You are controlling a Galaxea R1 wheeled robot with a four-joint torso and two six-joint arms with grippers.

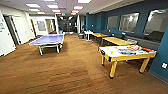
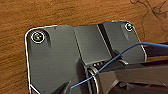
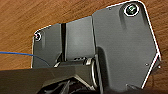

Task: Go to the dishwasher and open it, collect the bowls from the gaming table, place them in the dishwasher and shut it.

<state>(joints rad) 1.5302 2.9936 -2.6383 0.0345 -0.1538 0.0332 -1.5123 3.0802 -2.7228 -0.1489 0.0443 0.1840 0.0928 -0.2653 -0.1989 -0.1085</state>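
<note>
The gaming table [image 1: 130, 57] stands at the right of the head view, a few steps ahead of me. It has a white top on yellow legs, with colourful board-game boxes [image 1: 132, 50] on its far half. Small bright spots [image 1: 111, 52] lie on its near end, too blurred to tell whether they are the bowls. The dishwasher is out of view. Both wrist views look down past my own dark plate onto the wooden floor [image 2: 50, 12]. Dark parts at the edges of those views may be my left gripper [image 2: 65, 88] and right gripper [image 3: 65, 87].
A blue table-tennis table [image 1: 48, 39] stands ahead on the left. Yellow-topped tables [image 1: 117, 41] line the teal right wall with a bench behind them. A dark bin [image 1: 81, 36] stands farther back. Wooden floor [image 1: 62, 72] stretches between the tables towards a corridor.
</note>
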